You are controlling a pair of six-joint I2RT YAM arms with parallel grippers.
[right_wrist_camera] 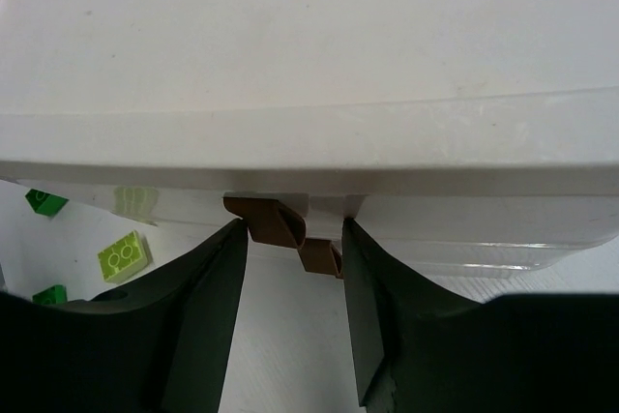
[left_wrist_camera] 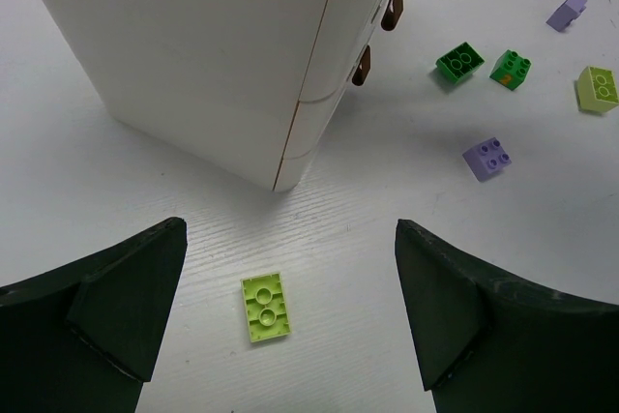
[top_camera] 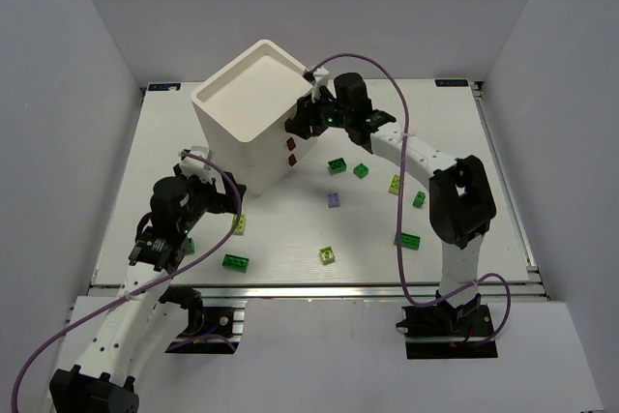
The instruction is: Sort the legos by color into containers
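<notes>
The white cabinet stands at the back left, its drawers shut, two red-brown handles showing. My right gripper is at its upper front. In the right wrist view its jaws stand open on either side of the top handle. My left gripper is open and hovers over a yellow-green lego lying studs down between the fingers. Other legos lie loose on the table: dark green, pale purple, yellow-green.
More bricks lie at the right and at the front left. In the left wrist view the cabinet's corner is close ahead of the fingers. White walls enclose the table on three sides.
</notes>
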